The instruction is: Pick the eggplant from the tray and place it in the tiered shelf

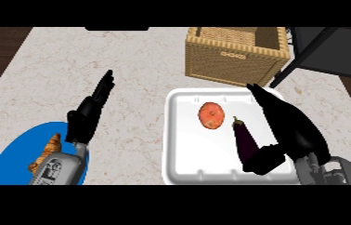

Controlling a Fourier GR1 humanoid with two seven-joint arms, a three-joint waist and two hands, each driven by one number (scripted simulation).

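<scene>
A dark purple eggplant (243,138) lies on the right half of the white tray (185,166), stem end pointing away from me. My right hand (291,124) is over the tray's right side, fingers stretched straight toward the far edge and thumb (264,160) tucked against the eggplant's near end. Its fingers are not curled round the eggplant. The wicker tiered shelf (237,54) stands just beyond the tray. My left hand (87,115) rests open at the left, fingers pointing up, well away from the tray.
A round orange-red tomato (211,115) lies in the tray's middle, left of the eggplant. A blue plate (24,156) with a croissant (47,152) sits at the lower left. A dark frame (312,47) stands at the upper right beside the shelf.
</scene>
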